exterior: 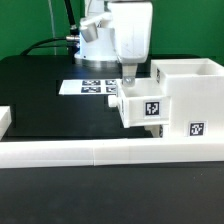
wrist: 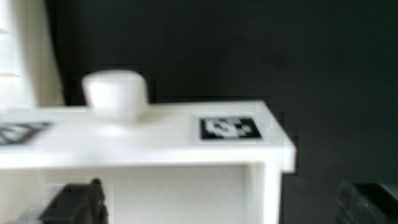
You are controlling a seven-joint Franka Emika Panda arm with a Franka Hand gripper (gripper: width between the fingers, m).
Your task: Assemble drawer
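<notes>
Jaws spread wide, one dark finger (wrist: 75,203) low at either side of the wrist view, with the tray's side wall between them and a gap left on both sides. Nothing pinched; no contact that can be made out. Whether the pads graze the tray's walls: cannot tell, since the exterior view shows only one fingertip clearly.

Gripper (exterior: 128,82) poised directly above the tray (exterior: 143,106), just off the case's open side. Tray itself sitting partway into the case (exterior: 190,100), front panel and knob (wrist: 114,95) still outside the case, tagged face turned toward the exterior camera. Rail (exterior: 100,152) lying across the table in front of the case, touching or nearly touching its base. Marker board (exterior: 95,87) flat on the table behind the tray, away from the case.

Handling, as a judgement: hollow white plastic, so probably light and stiff, unlikely to bend under a pinch. Smooth glossy faces, hence likely slippery; a grip across two opposite walls looks safer than one on the small round knob, which gives little surface and could twist out. Thin walls could mark or crack if squeezed hard. Best hold probably across the tray's side wall near the front panel, where the jaws already straddle it, keeping the tray level so it slides into the case rather than jamming against the case's edges. Printed tags (wrist: 228,127) better left clear of the pads.
</notes>
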